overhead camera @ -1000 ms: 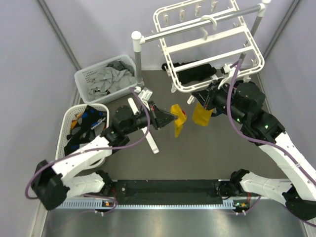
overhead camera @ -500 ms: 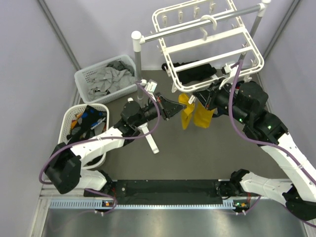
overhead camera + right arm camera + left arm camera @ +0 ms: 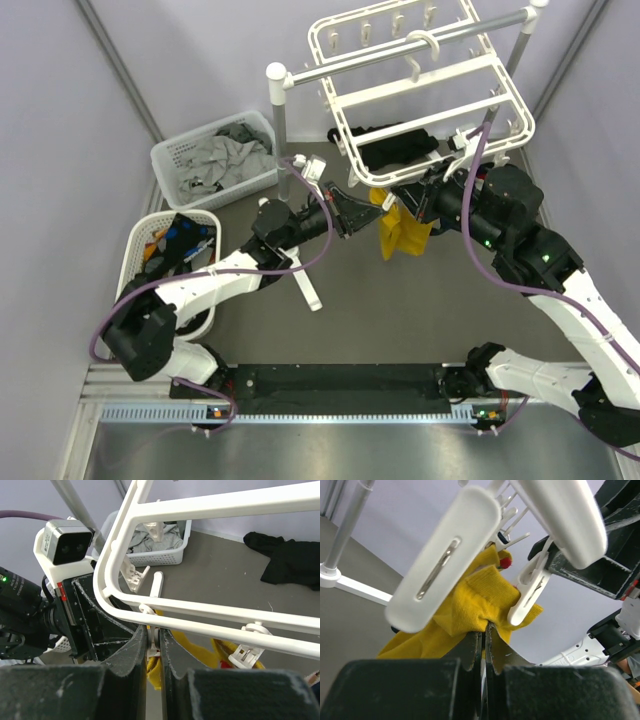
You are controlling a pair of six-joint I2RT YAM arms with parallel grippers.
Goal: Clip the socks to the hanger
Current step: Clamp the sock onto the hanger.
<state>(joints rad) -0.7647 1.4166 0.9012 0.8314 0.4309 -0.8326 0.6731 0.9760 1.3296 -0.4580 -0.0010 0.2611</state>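
The white hanger (image 3: 430, 85) hangs from the rack pole. My left gripper (image 3: 368, 205) is shut on a yellow sock (image 3: 386, 203) and holds it up under the hanger's near-left corner. In the left wrist view the jaws (image 3: 485, 627) pinch the sock (image 3: 470, 605) just beside a small white clip (image 3: 530, 592). My right gripper (image 3: 418, 200) is shut on a dangling clip (image 3: 153, 630) under the frame (image 3: 210, 617). A second yellow sock (image 3: 408, 238) hangs from a neighbouring clip (image 3: 245, 652). More socks (image 3: 178, 240) lie in the left basket.
A grey pole rack (image 3: 300, 75) with white feet (image 3: 300, 270) carries the hanger. A white basket (image 3: 165, 160) of pale grey cloths stands at the back left. A white basket (image 3: 135, 250) holds the socks. A black garment (image 3: 400, 145) lies behind the hanger.
My left gripper has moved right and up with the yellow sock, a little closer to the hanger's near corner beside the hanging yellow sock. The right arm has stayed at its clip.
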